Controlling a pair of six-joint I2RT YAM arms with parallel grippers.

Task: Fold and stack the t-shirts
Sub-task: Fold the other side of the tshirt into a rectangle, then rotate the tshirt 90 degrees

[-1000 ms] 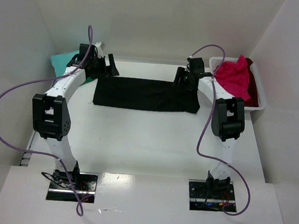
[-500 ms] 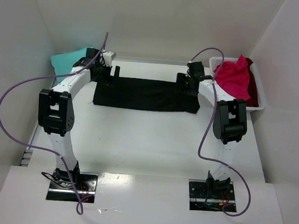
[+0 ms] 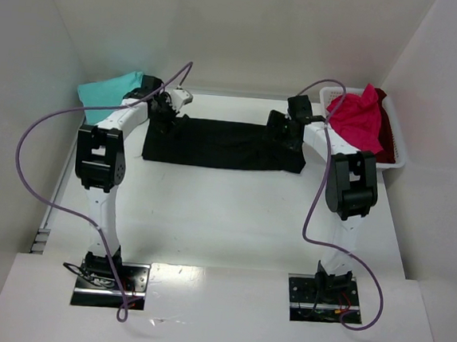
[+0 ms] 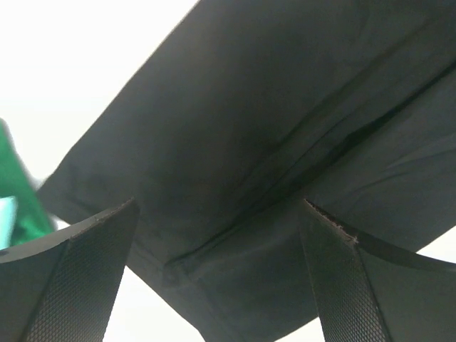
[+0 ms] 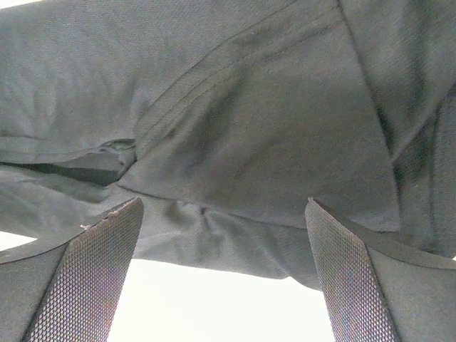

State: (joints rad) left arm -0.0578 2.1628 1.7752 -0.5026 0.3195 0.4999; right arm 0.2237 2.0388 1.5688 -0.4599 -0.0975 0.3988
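Observation:
A black t-shirt (image 3: 224, 144) lies flat on the table as a long folded strip. My left gripper (image 3: 170, 111) hovers over its left end, open; in the left wrist view the black cloth (image 4: 271, 142) fills the space beyond the spread fingers (image 4: 92, 271) and nothing is between them. My right gripper (image 3: 288, 128) is over the shirt's right end, also open, with the black cloth (image 5: 249, 128) close under its fingers (image 5: 349, 285). A teal t-shirt (image 3: 111, 90) lies at the back left. A pink-red t-shirt (image 3: 357, 118) and a dark red one (image 3: 387, 137) sit in the basket.
The white lattice basket (image 3: 399, 158) stands at the back right against the side wall. White walls close in the table on the left, back and right. A strip of green cloth (image 4: 18, 196) shows at the left edge of the left wrist view.
My left arm has turned and come down over the black shirt's left end. My right gripper has opened wider and stayed at the shirt's right end.

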